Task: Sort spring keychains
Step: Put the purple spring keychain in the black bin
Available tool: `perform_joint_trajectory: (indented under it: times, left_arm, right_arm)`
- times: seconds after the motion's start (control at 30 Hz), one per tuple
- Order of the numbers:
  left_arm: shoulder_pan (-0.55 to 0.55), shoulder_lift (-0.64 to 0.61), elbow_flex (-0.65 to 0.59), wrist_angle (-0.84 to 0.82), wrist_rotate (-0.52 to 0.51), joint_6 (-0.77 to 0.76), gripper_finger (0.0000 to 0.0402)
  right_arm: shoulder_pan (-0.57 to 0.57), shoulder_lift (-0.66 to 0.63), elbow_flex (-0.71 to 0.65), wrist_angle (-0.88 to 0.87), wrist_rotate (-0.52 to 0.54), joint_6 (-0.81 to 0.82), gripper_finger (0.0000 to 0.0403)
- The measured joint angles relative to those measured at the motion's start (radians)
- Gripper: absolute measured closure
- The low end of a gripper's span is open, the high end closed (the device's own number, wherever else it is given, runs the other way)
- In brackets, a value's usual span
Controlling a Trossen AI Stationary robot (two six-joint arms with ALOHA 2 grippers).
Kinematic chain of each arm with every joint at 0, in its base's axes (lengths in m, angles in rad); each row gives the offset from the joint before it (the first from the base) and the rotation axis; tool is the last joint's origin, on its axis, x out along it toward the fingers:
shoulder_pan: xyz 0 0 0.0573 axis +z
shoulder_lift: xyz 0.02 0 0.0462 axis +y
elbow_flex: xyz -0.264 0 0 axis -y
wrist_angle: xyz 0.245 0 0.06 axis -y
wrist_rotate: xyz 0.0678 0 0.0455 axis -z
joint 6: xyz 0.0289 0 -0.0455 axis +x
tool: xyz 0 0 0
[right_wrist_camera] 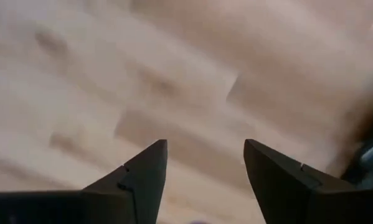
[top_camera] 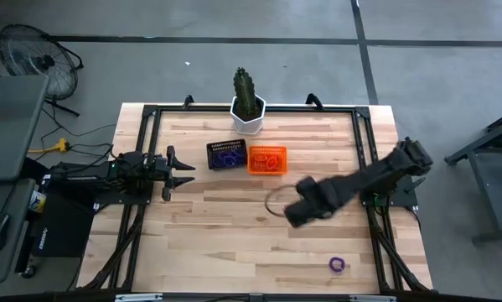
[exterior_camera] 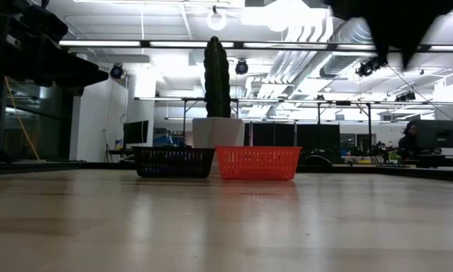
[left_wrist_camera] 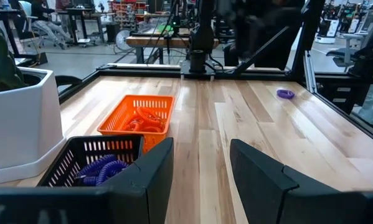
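Note:
One purple spring keychain (top_camera: 338,265) lies alone on the table near the near right corner; the left wrist view shows it too (left_wrist_camera: 286,94). More purple coils (left_wrist_camera: 102,169) sit in the black mesh basket (top_camera: 226,155), and orange coils (left_wrist_camera: 144,120) in the orange mesh basket (top_camera: 266,159). My right gripper (right_wrist_camera: 205,162) is open, hovering over the wood right of the table's middle (top_camera: 297,214), well away from the loose keychain. My left gripper (left_wrist_camera: 200,155) is open at the left side (top_camera: 179,172), pointing toward the baskets.
A cactus in a white pot (top_camera: 248,105) stands behind the baskets at the far edge. A black frame (top_camera: 150,113) runs around the tabletop. Bare wood stretches across the near half of the table. People and desks show in the room beyond.

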Motion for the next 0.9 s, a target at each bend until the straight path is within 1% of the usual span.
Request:
perform_joint_trajectory:
  times: [0.13, 0.3, 0.4, 0.6, 0.77, 0.9]
  left_arm:
    - [0.000, 0.000, 0.000, 0.000, 0.000, 0.000, 0.0245]
    - [0.000, 0.000, 0.000, 0.000, 0.000, 0.000, 0.0245]
    - [0.000, 0.000, 0.000, 0.000, 0.000, 0.000, 0.0245]
    - [0.000, 0.000, 0.000, 0.000, 0.000, 0.000, 0.0245]
    - [0.000, 0.000, 0.000, 0.000, 0.000, 0.000, 0.0245]
    - [0.000, 0.000, 0.000, 0.000, -0.001, 0.000, 0.0245]
  right_arm:
    - [0.101, -0.065, -0.157, 0.159, -0.095, 0.152, 0.0198]
    - [0.193, -0.087, -0.264, 0.320, -0.177, 0.289, 0.0199]
    - [0.232, -0.087, -0.298, 0.374, -0.210, 0.339, 0.0199]
    - [0.305, -0.082, -0.337, 0.425, -0.264, 0.413, 0.0199]
    - [0.370, -0.042, -0.348, 0.467, -0.312, 0.475, 0.0199]
    - [0.419, -0.007, -0.348, 0.540, -0.320, 0.532, 0.0199]
